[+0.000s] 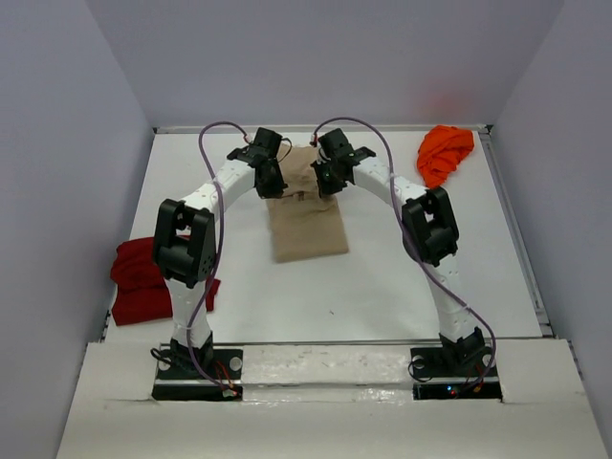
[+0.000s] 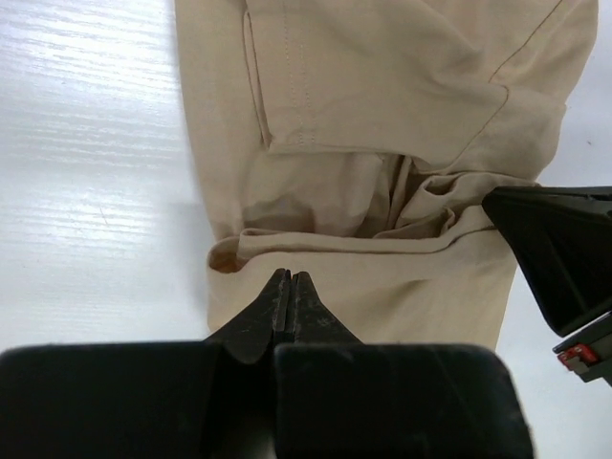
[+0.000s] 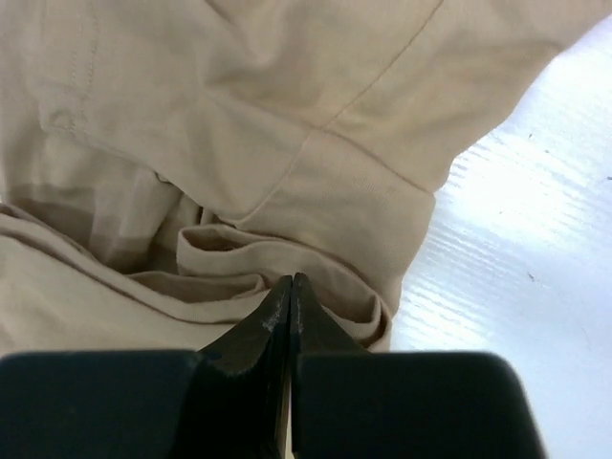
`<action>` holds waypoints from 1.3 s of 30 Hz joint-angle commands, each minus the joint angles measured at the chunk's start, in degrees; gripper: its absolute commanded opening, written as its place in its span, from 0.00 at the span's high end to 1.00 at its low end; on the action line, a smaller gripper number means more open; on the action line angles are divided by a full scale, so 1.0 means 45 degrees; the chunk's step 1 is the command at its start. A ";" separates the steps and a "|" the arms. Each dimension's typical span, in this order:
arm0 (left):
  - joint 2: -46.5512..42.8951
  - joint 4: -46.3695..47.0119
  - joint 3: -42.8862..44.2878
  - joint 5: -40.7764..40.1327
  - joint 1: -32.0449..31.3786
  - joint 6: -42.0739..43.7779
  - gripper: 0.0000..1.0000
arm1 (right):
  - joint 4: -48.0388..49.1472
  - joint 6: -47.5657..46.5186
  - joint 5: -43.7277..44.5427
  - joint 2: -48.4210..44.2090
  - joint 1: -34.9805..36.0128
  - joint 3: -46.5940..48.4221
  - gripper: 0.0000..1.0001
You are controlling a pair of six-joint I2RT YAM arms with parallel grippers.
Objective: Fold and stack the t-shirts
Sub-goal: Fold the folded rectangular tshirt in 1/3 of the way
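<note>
The tan t-shirt lies folded into a long narrow strip in the middle of the table. Its collar end points away from the arm bases. Both grippers hang over the middle of the strip. My left gripper is shut, its tips just above the cloth near the edge across the shirt's middle, with nothing seen between them. My right gripper is shut too, its tips at a rumpled fold of the cloth. The dark red t-shirt sits bunched at the left edge. The orange t-shirt lies crumpled at the far right.
The white table is walled on the left, far and right sides. In the left wrist view the black body of the right gripper shows close by on the right, over the shirt's edge.
</note>
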 commanded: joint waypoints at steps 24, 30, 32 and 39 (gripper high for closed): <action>-0.1634 0.0366 -0.1310 -0.0703 -0.0922 0.0254 1.00 | 0.0681 -0.0633 0.2972 -0.3784 -0.0254 -0.2447 0.94; -0.1457 0.0191 -0.1270 -0.0507 -0.1176 0.0273 1.00 | 0.0290 -0.0226 0.1787 -0.3802 -0.0254 -0.3032 1.00; -0.1536 0.0289 -0.1525 -0.0566 -0.1176 0.0215 1.00 | 0.0934 -0.0028 0.1337 -0.4096 -0.0098 -0.4047 1.00; -0.0872 -0.0023 -0.0862 -0.0253 -0.1176 0.0156 1.00 | 0.1288 0.0266 0.0690 -0.4078 -0.0098 -0.4559 1.00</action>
